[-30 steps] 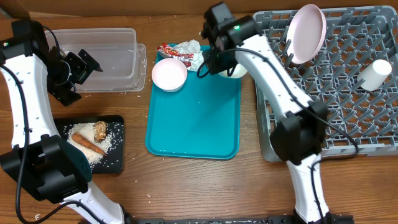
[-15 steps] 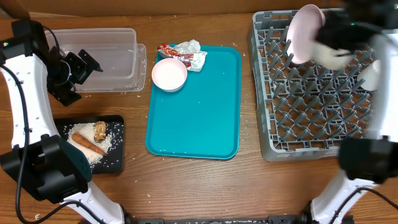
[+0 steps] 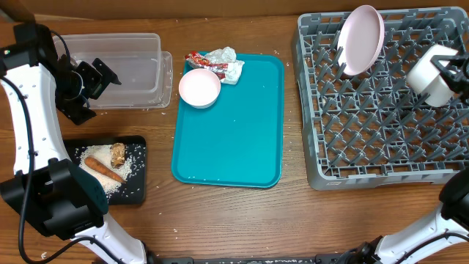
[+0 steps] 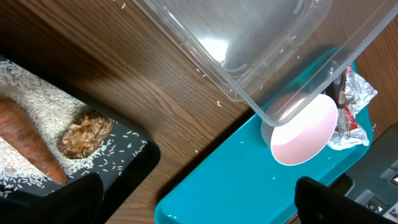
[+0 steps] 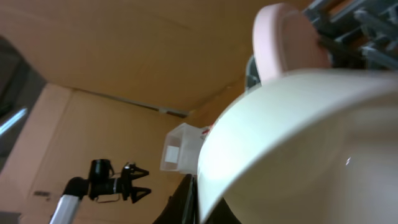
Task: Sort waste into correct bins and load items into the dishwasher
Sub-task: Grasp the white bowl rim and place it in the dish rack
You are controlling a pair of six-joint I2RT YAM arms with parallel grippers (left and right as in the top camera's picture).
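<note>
My right gripper is shut on the rim of a white bowl, held on its side over the right part of the grey dishwasher rack. That bowl fills the lower right of the right wrist view, with one dark finger against its rim. A pinkish plate stands upright in the rack. Another white bowl, a crumpled piece of silver foil and a red-and-white wrapper lie at the teal tray's far end. Over the clear tub my left gripper hangs open and empty.
The shallow black tray at the front left holds a carrot stick, a brown chunk and loose rice. The teal tray lies mid-table. A few rice grains dot the wood near the tub.
The right arm has swung from the far end of the teal tray across to the right side of the rack, carrying the white bowl. The left arm has stayed still.
</note>
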